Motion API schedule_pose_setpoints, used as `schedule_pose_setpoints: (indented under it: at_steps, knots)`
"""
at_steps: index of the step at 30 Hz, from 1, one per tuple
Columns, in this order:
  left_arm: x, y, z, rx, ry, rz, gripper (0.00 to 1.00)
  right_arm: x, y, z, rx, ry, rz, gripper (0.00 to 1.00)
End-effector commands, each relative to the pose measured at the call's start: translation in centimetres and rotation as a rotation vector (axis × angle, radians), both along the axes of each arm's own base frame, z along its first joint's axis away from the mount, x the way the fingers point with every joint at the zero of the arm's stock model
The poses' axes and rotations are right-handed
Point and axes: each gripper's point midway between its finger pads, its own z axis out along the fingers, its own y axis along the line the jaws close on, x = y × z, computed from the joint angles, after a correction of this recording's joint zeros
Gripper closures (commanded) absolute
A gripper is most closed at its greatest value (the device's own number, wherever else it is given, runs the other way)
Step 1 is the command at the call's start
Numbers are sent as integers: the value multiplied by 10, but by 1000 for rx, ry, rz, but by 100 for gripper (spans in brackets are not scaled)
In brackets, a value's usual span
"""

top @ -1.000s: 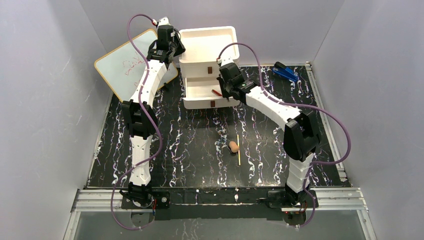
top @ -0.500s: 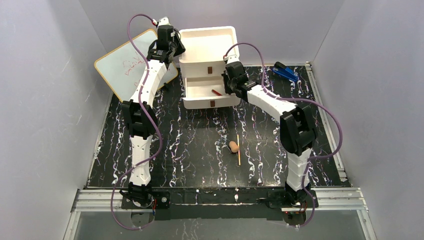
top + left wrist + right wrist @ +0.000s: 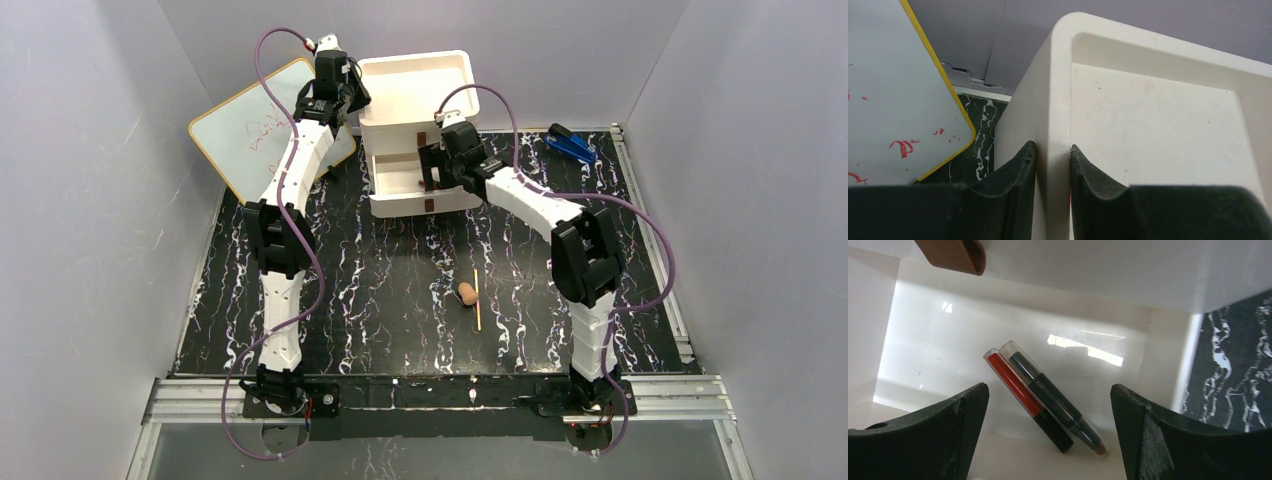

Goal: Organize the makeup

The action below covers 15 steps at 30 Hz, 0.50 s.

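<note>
Two dark pencils lie side by side in the open lower drawer (image 3: 938, 340), one with a red barrel (image 3: 1018, 390), the other dark green (image 3: 1040, 377). My right gripper (image 3: 1049, 386) hangs open just above them, touching neither; in the top view it (image 3: 432, 165) is over the drawer. On the mat lie a tan egg-shaped sponge (image 3: 467, 293) and a thin yellow stick (image 3: 477, 300) beside it. My left gripper (image 3: 1053, 150) is shut on the left wall of the white drawer box (image 3: 1148, 115), high at the back (image 3: 350, 95).
The white drawer box (image 3: 415, 75) stands at the back centre, a brown handle (image 3: 950, 254) on its upper drawer. A whiteboard (image 3: 245, 130) leans at the back left. A blue clip-like object (image 3: 571, 146) lies at the back right on the marbled mat (image 3: 380, 290).
My right gripper has moved left over the open drawer and gone from nearly shut to wide open. The left arm, sponge and stick have not moved.
</note>
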Motion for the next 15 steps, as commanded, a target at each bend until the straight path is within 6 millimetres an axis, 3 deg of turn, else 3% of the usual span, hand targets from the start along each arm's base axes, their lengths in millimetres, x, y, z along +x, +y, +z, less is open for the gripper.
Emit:
schedule_pose_setpoints:
  at_steps: [1,6,8,11,15]
  knots:
    - [-11,17,-17,4,85,36,100,0,-23,92,52,-146,-43,1]
    - [-11,16,-20,3,90,34,100,-31,-29,157,98,-251,-39,1]
    - [-10,16,-21,4,89,34,100,-53,-27,171,109,-274,-26,1]
    - [-10,16,-22,5,91,32,100,-91,-20,167,128,-262,-18,1]
    - [-10,16,-21,5,90,32,100,-139,-4,118,171,-153,-24,1]
